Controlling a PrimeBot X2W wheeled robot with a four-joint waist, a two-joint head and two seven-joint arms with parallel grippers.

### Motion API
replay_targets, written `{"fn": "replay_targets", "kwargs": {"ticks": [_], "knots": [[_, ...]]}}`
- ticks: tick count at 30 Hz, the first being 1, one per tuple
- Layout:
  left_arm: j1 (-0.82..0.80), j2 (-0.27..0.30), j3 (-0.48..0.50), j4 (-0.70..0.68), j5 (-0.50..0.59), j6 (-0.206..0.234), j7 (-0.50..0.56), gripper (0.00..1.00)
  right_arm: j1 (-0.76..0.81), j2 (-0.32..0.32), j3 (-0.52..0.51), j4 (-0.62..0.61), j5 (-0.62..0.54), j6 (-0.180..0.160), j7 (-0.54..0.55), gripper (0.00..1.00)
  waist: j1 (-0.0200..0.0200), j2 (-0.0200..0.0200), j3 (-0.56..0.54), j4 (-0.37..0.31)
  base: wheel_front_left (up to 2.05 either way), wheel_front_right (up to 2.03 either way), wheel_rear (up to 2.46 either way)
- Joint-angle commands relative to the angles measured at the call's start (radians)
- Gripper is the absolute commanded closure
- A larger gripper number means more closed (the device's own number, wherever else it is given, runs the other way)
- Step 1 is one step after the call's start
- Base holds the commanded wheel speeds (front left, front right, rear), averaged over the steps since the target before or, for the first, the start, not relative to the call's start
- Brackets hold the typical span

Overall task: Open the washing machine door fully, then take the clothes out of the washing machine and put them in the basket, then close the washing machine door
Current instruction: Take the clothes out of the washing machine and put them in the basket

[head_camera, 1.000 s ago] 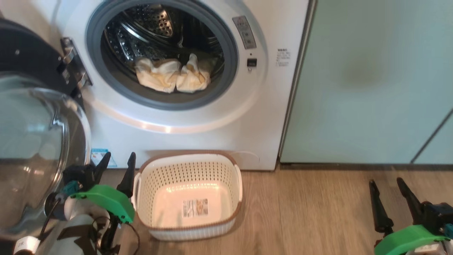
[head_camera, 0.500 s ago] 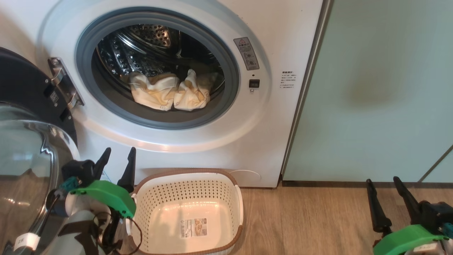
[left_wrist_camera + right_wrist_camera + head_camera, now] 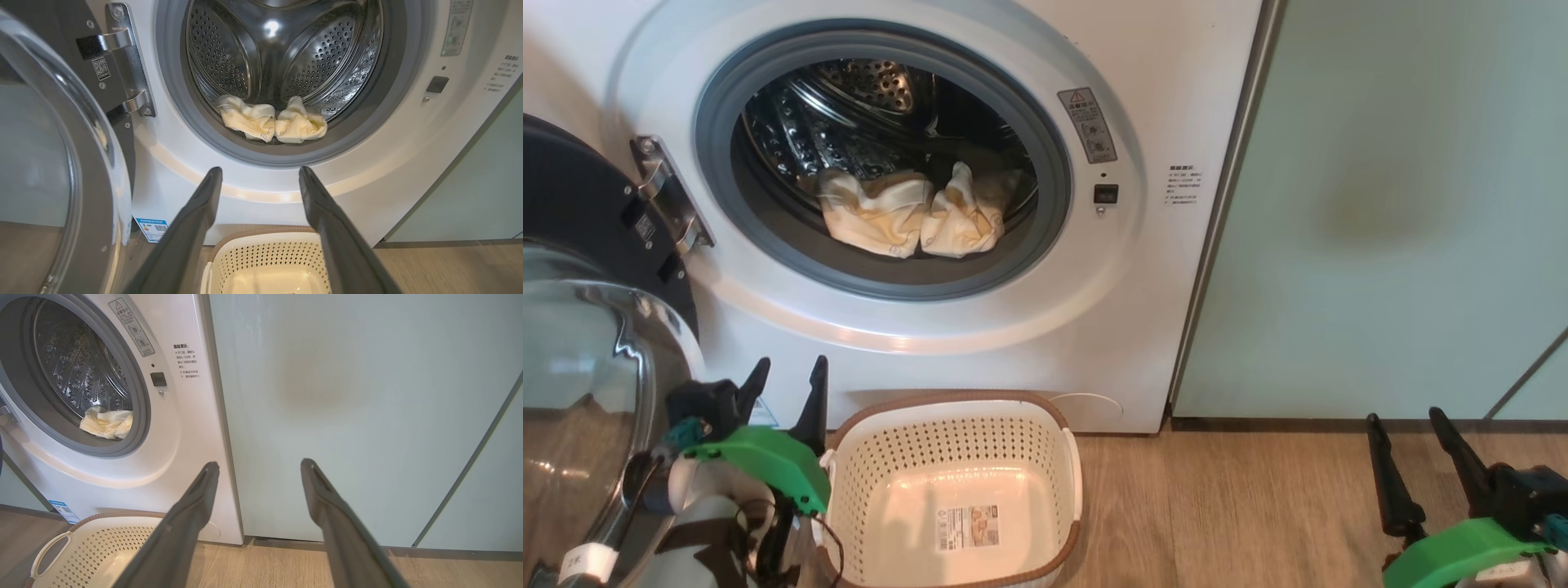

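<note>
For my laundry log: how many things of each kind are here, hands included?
White front-loading washing machine: 1
Round black-framed glass door: 1
Pale yellow fabric bundles: 2
Cream perforated plastic basket: 1
Robot hands, left and right: 2
Total: 7

The head view now looks higher than a second ago; the washing machine and basket show lower in it.

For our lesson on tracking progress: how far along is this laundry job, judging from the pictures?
Done: the washing machine door stands swung wide open. In hand: nothing; the left gripper and right gripper sit low with jaws open and empty. Left: the clothes lie in the washing machine drum, the basket is empty, and the door needs closing.
</note>
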Motion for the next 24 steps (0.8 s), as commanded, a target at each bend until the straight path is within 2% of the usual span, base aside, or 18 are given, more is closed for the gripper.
{"fn": "replay_targets", "kwargs": {"ticks": [1,14,24], "knots": [[-0.051,0.028,0.037,-0.019,0.007,0.010,-0.009,0.00,-0.032,-0.010,0.022,-0.027,0.007,0.004,-0.010,0.00,0.0001,0.0000,0.000,-0.001,0.00,0.00,0.00],[-0.122,0.041,-0.001,0.066,0.035,0.039,0.045,0.00,-0.034,-0.005,0.042,-0.029,0.017,0.004,-0.010,0.00,0.0001,0.0000,0.019,-0.052,0.00,0.00,0.00],[-0.301,0.066,-0.046,0.107,0.070,0.080,0.210,0.00,-0.070,0.009,0.063,-0.037,0.027,0.004,-0.010,0.00,0.0001,0.0000,0.112,-0.118,0.00,0.00,0.00]]}}
